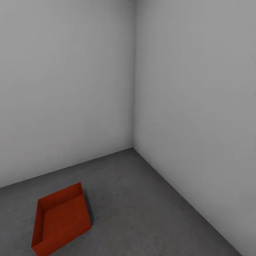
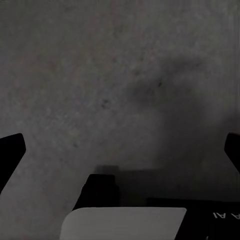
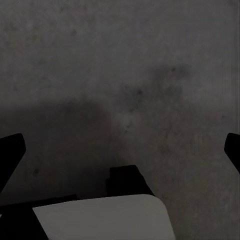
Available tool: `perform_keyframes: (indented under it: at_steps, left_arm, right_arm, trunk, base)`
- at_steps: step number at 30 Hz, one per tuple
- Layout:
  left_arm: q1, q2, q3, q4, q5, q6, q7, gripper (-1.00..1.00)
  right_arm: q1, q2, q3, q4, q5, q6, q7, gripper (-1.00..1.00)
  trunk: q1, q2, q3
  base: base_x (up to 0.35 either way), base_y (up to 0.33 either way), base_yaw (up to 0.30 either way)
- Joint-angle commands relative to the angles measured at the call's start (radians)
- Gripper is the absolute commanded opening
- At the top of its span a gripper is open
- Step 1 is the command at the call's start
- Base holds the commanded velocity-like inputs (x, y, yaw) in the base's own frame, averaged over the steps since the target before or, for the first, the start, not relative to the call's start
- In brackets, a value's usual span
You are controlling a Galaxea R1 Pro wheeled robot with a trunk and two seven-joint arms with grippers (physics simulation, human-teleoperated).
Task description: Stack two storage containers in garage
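One storage container (image 1: 62,222) is sitting in the lower left of the head frame, down on the garage floor (image 1: 142,206), near the corner where the two white walls (image 1: 64,89) meet. It's lying skewed to the walls, not squared up. No second bin anywhere I'm looking right now.

Both wrist cams are staring straight down at concrete. The left gripper (image 2: 120,150) is spread wide with nothing between its fingertips (image 2: 12,150), and the right gripper (image 3: 120,150) is the same deal: fingertips (image 3: 12,150) far apart, empty.

What I'm worrying about: the bin's walls look thin and slightly flared, so when the other one gets stacked, a small misalignment could make it land on a rim and tip instead of nesting. And since this one is sitting at an angle, I'm guessing I'll have to match that rotation or it'll hang off a corner. Driving the base too close could also nudge it.

Textures: the bin is orange-red, flat-sided, lidless, rectangular. The floor is rough, mottled dark grey. Walls are plain and smooth.
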Motion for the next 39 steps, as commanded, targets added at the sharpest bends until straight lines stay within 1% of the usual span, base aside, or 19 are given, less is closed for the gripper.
perform_keyframes:
  at_steps: [1, 5, 11, 21, 29, 37, 39]
  left_arm:
    - [-0.001, 0.000, -0.008, 0.000, 0.007, 0.004, 0.003, 1.00]
    - [-0.001, -0.001, -0.008, 0.001, 0.007, 0.004, 0.003, 1.00]
    - [0.000, 0.000, -0.008, -0.001, 0.007, 0.004, -0.019, 1.00]
    - [-0.001, 0.000, -0.008, 0.000, 0.008, 0.004, -0.025, 1.00]
    - [-0.001, 0.000, -0.008, -0.001, 0.008, 0.004, -0.024, 1.00]
    - [-0.001, 0.000, -0.008, -0.001, 0.009, 0.004, -0.024, 1.00]
    - [-0.001, 0.000, -0.008, -0.001, 0.008, 0.004, -0.024, 1.00]
  right_arm:
    - [-0.001, 0.001, 0.008, 0.003, -0.010, -0.006, 0.000, 1.00]
    - [-0.001, 0.001, 0.008, 0.003, -0.010, -0.006, 0.000, 1.00]
    - [-0.001, 0.001, 0.008, 0.003, -0.010, -0.006, 0.000, 1.00]
    - [-0.001, 0.001, 0.008, 0.003, -0.010, -0.003, 0.000, 1.00]
    - [-0.001, 0.001, 0.008, 0.003, -0.010, -0.003, 0.000, 1.00]
    - [-0.001, 0.001, 0.008, 0.003, -0.011, -0.001, 0.000, 1.00]
    - [-0.001, 0.003, 0.008, 0.003, -0.012, -0.001, 0.000, 1.00]
  trunk:
    - [0.000, 0.000, -0.001]
    - [0.000, 0.000, -0.001]
    - [-0.023, 0.042, 0.018]
    - [-0.061, 0.112, 0.049]
    - [-0.061, 0.112, 0.049]
    - [-0.092, 0.168, 0.074]
    - [-0.100, 0.182, 0.081]
  base:
    - [0.000, 0.000, -0.110]
    - [0.000, 0.000, -0.110]
    - [0.000, 0.000, -0.089]
    - [0.000, 0.000, -0.007]
    - [0.000, 0.000, 0.000]
    - [0.000, 0.000, -0.004]
    - [0.000, 0.000, -0.151]
